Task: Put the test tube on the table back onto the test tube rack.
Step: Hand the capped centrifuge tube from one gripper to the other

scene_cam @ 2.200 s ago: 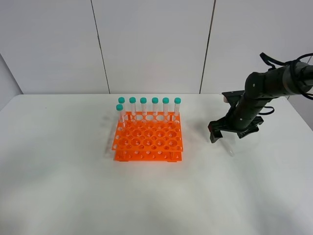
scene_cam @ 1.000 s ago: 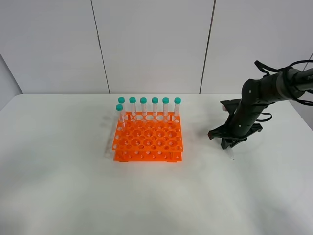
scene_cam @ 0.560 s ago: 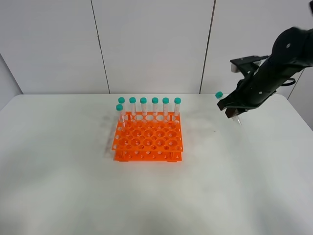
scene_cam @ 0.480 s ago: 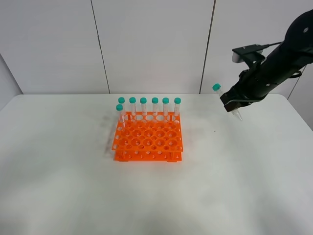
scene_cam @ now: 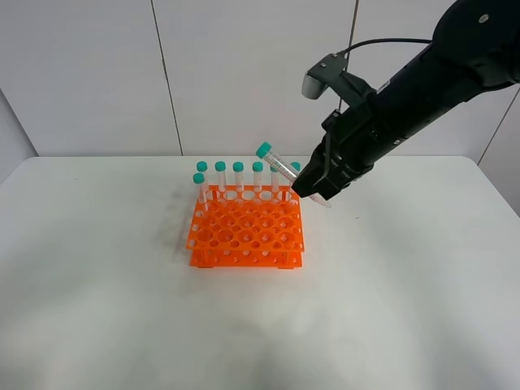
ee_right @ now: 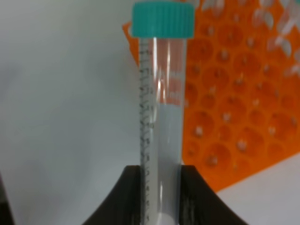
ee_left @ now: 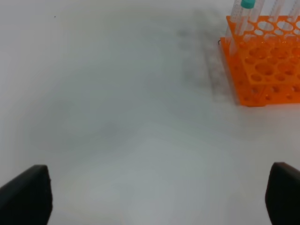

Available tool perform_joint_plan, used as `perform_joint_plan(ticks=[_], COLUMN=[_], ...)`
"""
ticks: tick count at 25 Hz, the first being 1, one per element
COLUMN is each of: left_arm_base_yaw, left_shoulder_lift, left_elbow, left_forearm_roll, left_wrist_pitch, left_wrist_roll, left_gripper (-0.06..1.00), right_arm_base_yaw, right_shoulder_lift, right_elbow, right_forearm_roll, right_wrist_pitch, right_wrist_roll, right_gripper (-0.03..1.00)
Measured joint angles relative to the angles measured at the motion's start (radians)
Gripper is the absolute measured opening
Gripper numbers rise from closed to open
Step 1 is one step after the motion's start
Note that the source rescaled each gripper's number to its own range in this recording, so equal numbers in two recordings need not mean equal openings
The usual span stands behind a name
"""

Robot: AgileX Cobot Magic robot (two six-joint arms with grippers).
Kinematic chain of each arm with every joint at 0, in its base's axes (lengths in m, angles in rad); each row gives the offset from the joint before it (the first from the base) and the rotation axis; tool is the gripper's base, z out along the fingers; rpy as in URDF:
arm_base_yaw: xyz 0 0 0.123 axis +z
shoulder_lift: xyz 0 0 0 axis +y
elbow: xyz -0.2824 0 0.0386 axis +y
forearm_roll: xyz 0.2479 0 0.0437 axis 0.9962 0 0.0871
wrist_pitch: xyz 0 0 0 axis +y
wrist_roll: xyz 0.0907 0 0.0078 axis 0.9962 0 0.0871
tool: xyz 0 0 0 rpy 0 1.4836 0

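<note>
My right gripper (scene_cam: 314, 188) is shut on the test tube (scene_cam: 281, 167), a clear tube with a teal cap. It holds the tube tilted in the air, cap up and to the left, above the right back corner of the orange test tube rack (scene_cam: 246, 229). In the right wrist view the tube (ee_right: 163, 103) stands between the dark fingers (ee_right: 131, 192), over the rack (ee_right: 234, 108). Several identical capped tubes (scene_cam: 257, 177) stand in the rack's back row. My left gripper (ee_left: 154, 190) is open and empty above the white table (ee_left: 117, 117), with the rack (ee_left: 262, 65) ahead of it.
The rack stands in the middle of the white table (scene_cam: 106, 309). The right arm (scene_cam: 406, 77) reaches across from the right, above the tabletop. A panelled white wall (scene_cam: 244, 73) runs behind the table.
The right gripper closed on the tube lying on the table at the right, lifted it and carried it left to above the rack's right back corner. The rack has not moved.
</note>
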Motion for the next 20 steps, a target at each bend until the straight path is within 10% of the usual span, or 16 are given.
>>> perform_joint_plan(ticks=[8,14,20], left_arm_base_yaw=[0.000,0.000,0.000], left_shoulder_lift=[0.129,0.512,0.884], left_elbow=[-0.092,-0.270,-0.313], left_forearm_roll=[-0.043,-0.251,-0.553], left_wrist_pitch=[-0.092,-0.239,-0.372], left_wrist_roll=[-0.045,-0.007,0.246], left_gripper=[1.00,1.00,1.00], right_arm_base_yaw=[0.014,0.014,0.014], right_shoulder_lift=[0.000,0.000,0.000], right_elbow=[0.000,0.000,0.000], right_forearm_roll=[0.091,0.115,0.153], right_wrist_pitch=[-0.035,-0.049,-0.050], right_wrist_roll=[-0.070,-0.075,-0.086], right_gripper=[0.01,0.01,0.01])
